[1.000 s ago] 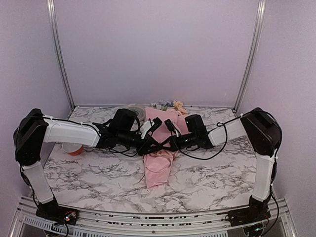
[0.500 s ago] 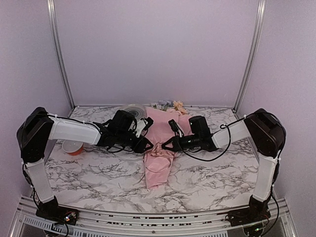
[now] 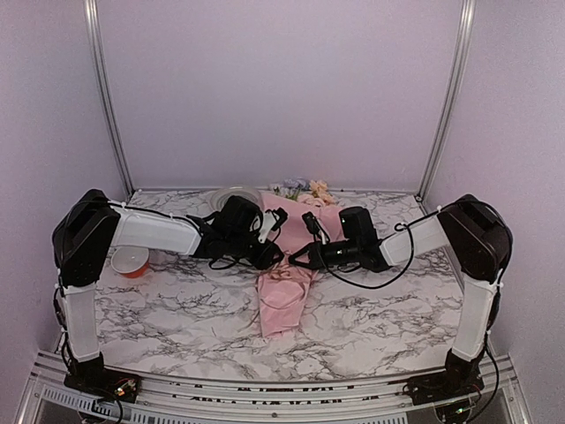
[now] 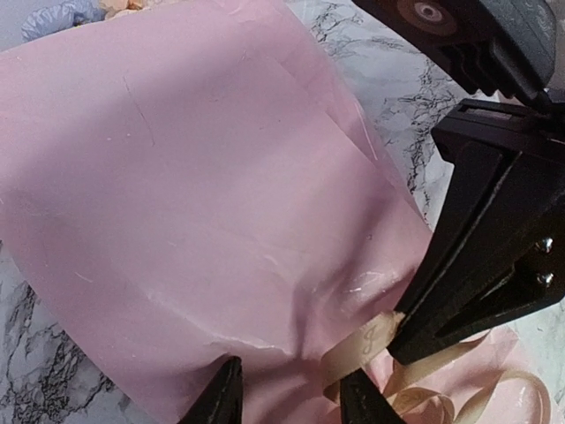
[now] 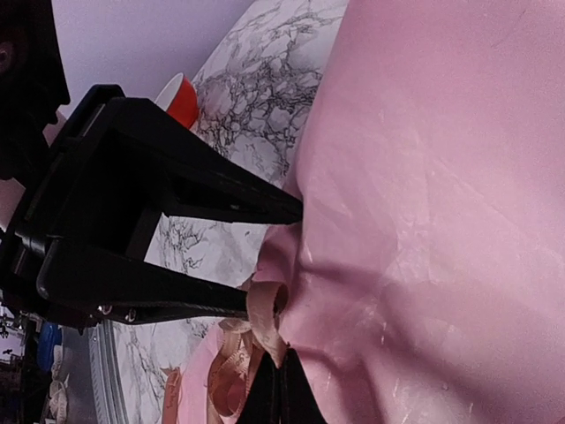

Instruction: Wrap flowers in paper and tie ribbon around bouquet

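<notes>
Seen from above, the cone-shaped pink paper bouquet lies down the middle of the grey-veined white marble table. Its narrow end points at the arm bases, and the pale bluish and peach blooms at its wide end sit just before the back wall. Both arms reach in low and meet at its waist, but their fingers are too small to read there. The wrist cameras show them. The right gripper has its black jaws pressed together on the thin tan ribbon, whose loose loops rest on the paper beside it. The left gripper has its jaws spread, the upper tip on the pink paper and the lower tip just beside the ribbon curl. Bare marble lies open on both sides and at the near end. A small orange-red bowl stands near the left wall, well apart from the bouquet. A pale round disc lies at the far edge.
</notes>
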`<state>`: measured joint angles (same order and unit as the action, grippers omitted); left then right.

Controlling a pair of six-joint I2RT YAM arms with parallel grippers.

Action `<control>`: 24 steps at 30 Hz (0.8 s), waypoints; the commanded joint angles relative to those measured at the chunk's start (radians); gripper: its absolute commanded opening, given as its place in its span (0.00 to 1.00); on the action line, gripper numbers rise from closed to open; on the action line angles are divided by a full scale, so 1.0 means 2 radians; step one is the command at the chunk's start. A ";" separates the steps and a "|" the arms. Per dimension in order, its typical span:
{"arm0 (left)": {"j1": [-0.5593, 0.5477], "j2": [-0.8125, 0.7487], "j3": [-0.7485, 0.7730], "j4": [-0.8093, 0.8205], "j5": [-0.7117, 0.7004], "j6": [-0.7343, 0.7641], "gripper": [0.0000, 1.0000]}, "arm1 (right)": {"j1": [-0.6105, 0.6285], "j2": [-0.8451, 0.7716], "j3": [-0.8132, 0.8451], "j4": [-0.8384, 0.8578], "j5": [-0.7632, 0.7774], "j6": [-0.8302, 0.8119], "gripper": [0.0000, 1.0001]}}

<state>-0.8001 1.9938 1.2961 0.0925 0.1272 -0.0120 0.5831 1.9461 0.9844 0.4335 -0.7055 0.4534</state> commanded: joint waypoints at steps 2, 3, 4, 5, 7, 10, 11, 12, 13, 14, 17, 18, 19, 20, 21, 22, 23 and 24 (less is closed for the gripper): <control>-0.012 0.021 0.025 -0.034 -0.059 0.026 0.38 | -0.003 -0.016 0.001 0.014 -0.009 0.005 0.00; -0.014 0.022 0.026 -0.034 -0.067 0.028 0.38 | -0.003 -0.016 0.000 0.014 -0.009 0.005 0.00; -0.014 0.024 0.027 -0.035 -0.085 0.028 0.38 | -0.003 -0.016 -0.001 0.014 -0.010 0.005 0.00; -0.015 0.023 0.027 -0.035 -0.104 0.028 0.38 | -0.003 -0.017 -0.004 0.013 -0.009 0.004 0.00; -0.016 0.020 0.027 -0.036 -0.162 0.031 0.39 | -0.003 -0.020 -0.012 0.013 -0.005 0.003 0.00; -0.016 0.007 0.023 -0.028 -0.249 0.034 0.42 | -0.004 -0.025 -0.028 0.014 0.001 0.003 0.00; -0.016 0.001 0.019 -0.021 -0.267 0.035 0.42 | -0.004 -0.024 -0.032 0.015 0.002 0.003 0.00; -0.016 -0.004 0.013 -0.014 -0.279 0.036 0.43 | -0.004 -0.023 -0.035 0.016 0.004 0.003 0.00; -0.016 -0.009 0.008 -0.007 -0.286 0.034 0.43 | -0.004 -0.021 -0.036 0.016 0.006 0.003 0.00; -0.016 -0.013 0.002 0.000 -0.290 0.033 0.43 | -0.004 -0.017 -0.037 0.017 0.007 0.003 0.00; -0.016 -0.020 -0.012 0.013 -0.302 0.029 0.43 | -0.006 -0.009 -0.040 0.023 0.008 0.007 0.00; -0.016 -0.022 -0.013 0.013 -0.310 0.027 0.43 | -0.007 -0.008 -0.041 0.026 0.008 0.008 0.00; -0.016 -0.024 -0.015 0.013 -0.319 0.026 0.45 | -0.007 -0.007 -0.043 0.029 0.008 0.009 0.00; -0.014 -0.027 -0.017 0.020 -0.328 0.025 0.47 | -0.008 -0.007 -0.043 0.029 0.008 0.010 0.00; -0.011 -0.029 -0.019 0.027 -0.336 0.024 0.49 | -0.008 -0.006 -0.043 0.029 0.007 0.010 0.00; -0.005 -0.029 -0.020 0.026 -0.342 0.021 0.49 | -0.009 -0.005 -0.043 0.029 0.006 0.010 0.00; 0.002 -0.029 -0.020 0.020 -0.344 0.015 0.49 | -0.009 -0.004 -0.043 0.030 0.005 0.011 0.00; 0.011 -0.030 -0.020 0.008 -0.347 0.005 0.49 | -0.009 -0.003 -0.041 0.031 0.004 0.012 0.00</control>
<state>-0.8261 1.9774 1.2682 0.1020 -0.4850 0.0376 0.5770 1.9297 0.9043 0.4595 -0.6998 0.4652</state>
